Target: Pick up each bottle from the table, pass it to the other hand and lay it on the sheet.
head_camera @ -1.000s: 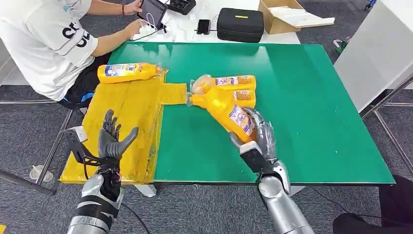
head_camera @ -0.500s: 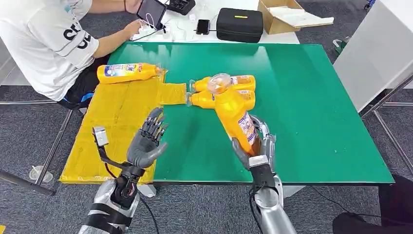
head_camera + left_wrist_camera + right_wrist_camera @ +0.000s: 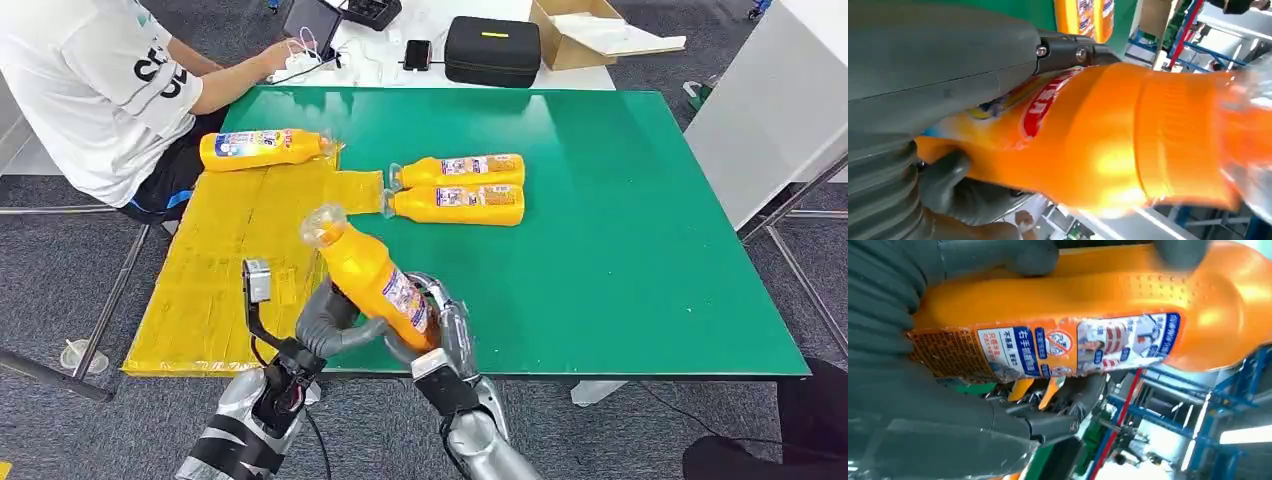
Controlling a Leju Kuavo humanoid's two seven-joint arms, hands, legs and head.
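Handover under way above the table's near edge
The right hand (image 3: 440, 335) wraps fingers round the orange bottle (image 3: 375, 280), the left hand still open beside it; one bottle (image 3: 262, 148) lies on the yellow sheet (image 3: 235, 250); two bottles (image 3: 458, 187) wait on the green table (image 3: 620, 220).

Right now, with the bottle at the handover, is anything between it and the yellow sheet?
Nothing visible blocks it. The held bottle sits between the right hand and left hand, at the edge of the sheet. One bottle on the sheet lies at its far end, leaving the near part bare.
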